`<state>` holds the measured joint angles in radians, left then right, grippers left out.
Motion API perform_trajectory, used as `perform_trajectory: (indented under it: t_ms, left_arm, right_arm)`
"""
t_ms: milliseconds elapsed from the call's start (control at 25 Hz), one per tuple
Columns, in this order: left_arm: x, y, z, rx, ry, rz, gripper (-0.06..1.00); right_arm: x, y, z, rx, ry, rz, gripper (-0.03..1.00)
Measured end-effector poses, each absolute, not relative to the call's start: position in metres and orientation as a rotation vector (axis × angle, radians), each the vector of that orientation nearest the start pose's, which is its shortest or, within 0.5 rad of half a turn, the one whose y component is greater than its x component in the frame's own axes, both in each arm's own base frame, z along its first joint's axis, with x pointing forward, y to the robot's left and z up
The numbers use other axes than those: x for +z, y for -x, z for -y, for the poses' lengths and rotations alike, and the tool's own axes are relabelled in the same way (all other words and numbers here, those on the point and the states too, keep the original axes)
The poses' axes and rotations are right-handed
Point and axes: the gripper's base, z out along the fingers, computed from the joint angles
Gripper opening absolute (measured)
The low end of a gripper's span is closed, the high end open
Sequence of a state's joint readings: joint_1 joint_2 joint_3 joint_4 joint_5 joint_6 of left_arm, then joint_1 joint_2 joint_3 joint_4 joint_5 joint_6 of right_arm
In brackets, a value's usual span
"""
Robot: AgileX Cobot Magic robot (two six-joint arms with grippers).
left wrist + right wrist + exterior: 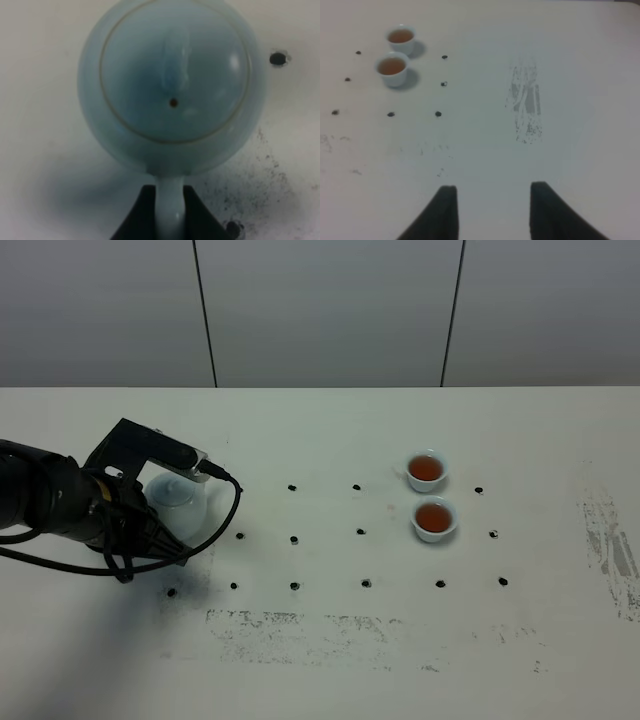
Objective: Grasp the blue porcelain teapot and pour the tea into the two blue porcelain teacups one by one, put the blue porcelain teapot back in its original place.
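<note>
Jaws on the left gripper (170,212) are clamped on the blue porcelain teapot (170,85) by its loop handle – glazed, slippery, breakable, so that's the spot. It is held around 9 o'clock, just above the desk (330,660). Right gripper (492,210) gapes, holding nothing. Both teacups (430,495) already hold tea.

My high camera looks down across the whole desk (330,660) from the front, facing the back wall. My left wrist camera points steeply down, very close over the teapot (170,85), which the high view shows at far left. My right wrist camera looks along the desk from farther off, sharing the two teacups (395,52) with the high view.
</note>
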<state>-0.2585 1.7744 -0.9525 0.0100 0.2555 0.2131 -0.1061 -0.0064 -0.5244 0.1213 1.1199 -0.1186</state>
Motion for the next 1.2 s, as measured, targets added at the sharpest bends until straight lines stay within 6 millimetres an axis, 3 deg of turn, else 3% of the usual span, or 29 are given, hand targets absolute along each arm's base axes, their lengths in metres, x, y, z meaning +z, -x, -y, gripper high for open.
perform_trajectory:
  t_ms: [160,640,1080,1200]
  left_arm:
    - [0.154,-0.333,0.088,-0.010,-0.617,-2.518,0.04]
    - [0.151,-0.334,0.088,-0.011,-0.616,-2.520,0.06]
    - [0.151,-0.331,0.087,-0.015,-0.618,-2.556,0.39]
    - [0.173,-0.319,0.087,-0.027,-0.610,-2.582,0.40]
  right_arm:
    - [0.280,0.011,-0.011,0.007,0.025,-2.066,0.33]
    - [0.280,0.011,-0.011,0.007,0.025,-2.066,0.33]
    - [0.280,0.011,-0.011,0.007,0.025,-2.066,0.33]
    - [0.280,0.011,-0.011,0.007,0.025,-2.066,0.33]
